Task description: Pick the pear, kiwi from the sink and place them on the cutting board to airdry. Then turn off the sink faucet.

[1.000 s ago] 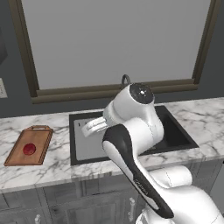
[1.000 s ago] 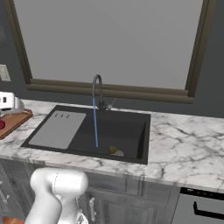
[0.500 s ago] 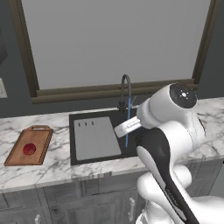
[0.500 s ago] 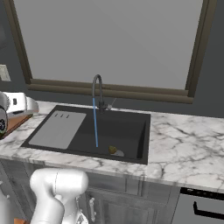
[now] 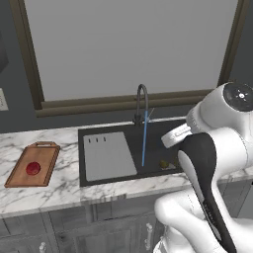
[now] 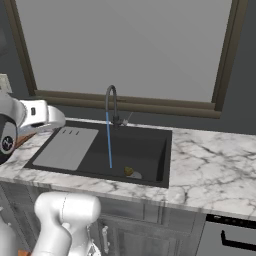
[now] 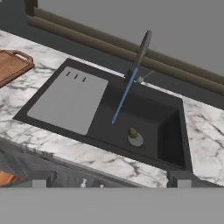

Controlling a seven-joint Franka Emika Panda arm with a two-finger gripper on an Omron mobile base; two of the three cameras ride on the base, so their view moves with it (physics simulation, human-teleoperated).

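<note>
The pear (image 5: 33,168) already lies on the cutting board (image 5: 22,175), near the left end of the table (image 5: 54,190). The kiwi (image 7: 132,133) is in the sink (image 7: 173,135), on the basin floor toward the front right corner, touching or just beside the pale drain disc (image 7: 136,139). Water (image 7: 122,100) runs in a thin blue stream from the sink faucet (image 7: 139,54) and lands on the basin floor to the left of the kiwi, apart from it.

The end effector (image 7: 109,180) is released, fingers spread wide with nothing between them, and hangs well above the front edge of the table. In the hand view the kiwi lies ahead and below, slightly right of the midline between the fingertips, so the coming move is a forward and downward reach into the right half of the basin. The kiwi's long axis cannot be told; it is too small.

By my judgement 1 of 2 fruits is done; the kiwi and the faucet lever remain.
</note>
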